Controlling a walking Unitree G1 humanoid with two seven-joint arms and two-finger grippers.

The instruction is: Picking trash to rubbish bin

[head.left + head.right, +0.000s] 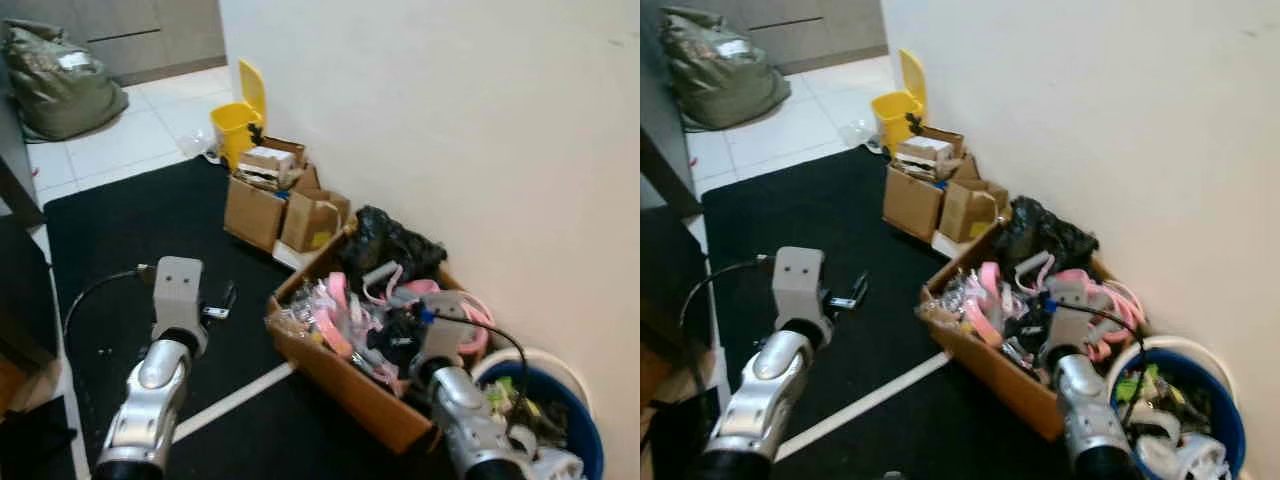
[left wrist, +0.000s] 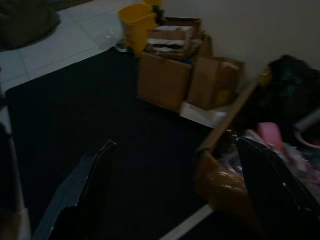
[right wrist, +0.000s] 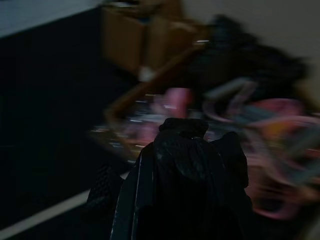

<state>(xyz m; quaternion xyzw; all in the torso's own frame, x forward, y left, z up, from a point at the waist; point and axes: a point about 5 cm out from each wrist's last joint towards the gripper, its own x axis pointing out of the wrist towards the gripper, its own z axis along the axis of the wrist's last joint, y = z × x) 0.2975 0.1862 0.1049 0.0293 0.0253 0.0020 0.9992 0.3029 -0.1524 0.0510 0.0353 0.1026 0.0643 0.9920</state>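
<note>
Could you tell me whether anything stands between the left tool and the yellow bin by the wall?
The left tool hangs open over the black mat. The mat ahead looks bare, but two cardboard boxes stand along the wall just before the yellow bin, so an approach hugging the wall would meet them.

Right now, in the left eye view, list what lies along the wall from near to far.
Blue bucket → big cardboard box of pink clutter → black bag → two small cardboard boxes → yellow bin.
</note>
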